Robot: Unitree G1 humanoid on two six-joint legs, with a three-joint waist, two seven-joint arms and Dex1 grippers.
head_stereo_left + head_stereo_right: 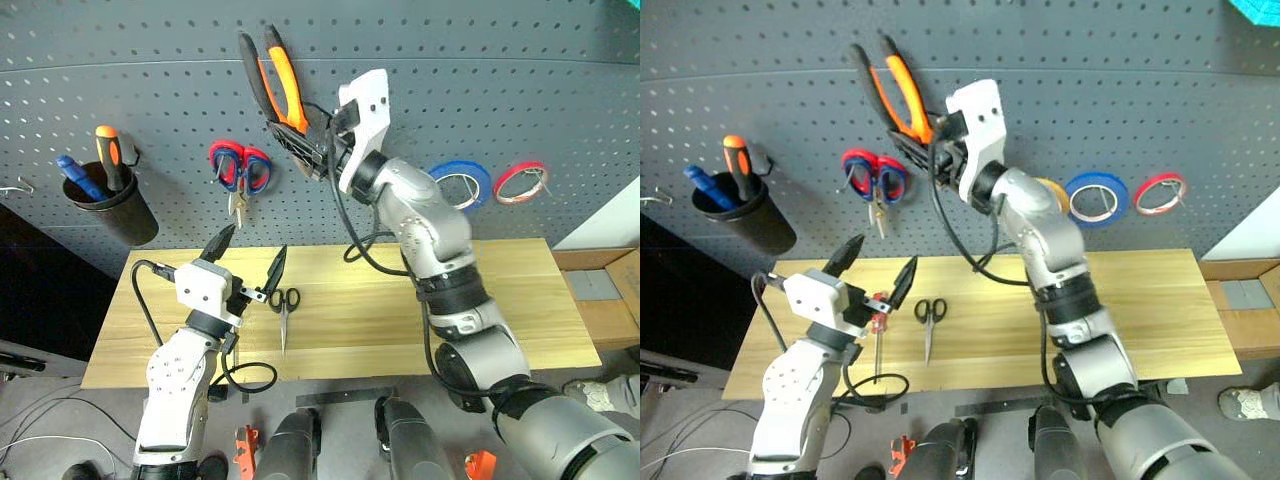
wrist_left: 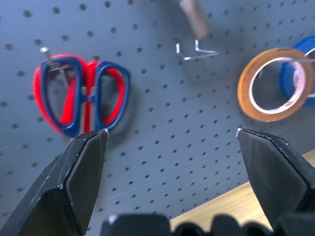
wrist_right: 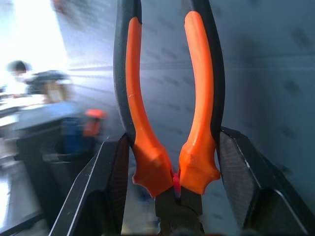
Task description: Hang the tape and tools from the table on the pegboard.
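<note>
My right gripper (image 1: 300, 145) is raised in front of the dark grey pegboard (image 1: 500, 80), shut on the orange-and-black pliers (image 1: 283, 80) just below the handles, which point upward. In the right wrist view the pliers (image 3: 197, 98) stand between both fingers. My left gripper (image 1: 252, 250) hovers open and empty above the left part of the wooden table (image 1: 480, 290). Black-handled scissors (image 1: 284, 305) lie on the table just right of it, and the red-handled screwdriver (image 1: 878, 325) lies under it. The yellow-tan tape (image 2: 248, 91) hangs on the pegboard beside the blue ring.
Red-and-blue scissors (image 1: 240, 170) hang on the pegboard left of the pliers. A blue tape ring (image 1: 462, 183) and a red one (image 1: 520, 182) hang to the right. A black cup (image 1: 110, 205) holding orange and blue tools sits far left. A bare metal hook (image 2: 194, 51) sticks out between scissors and tape.
</note>
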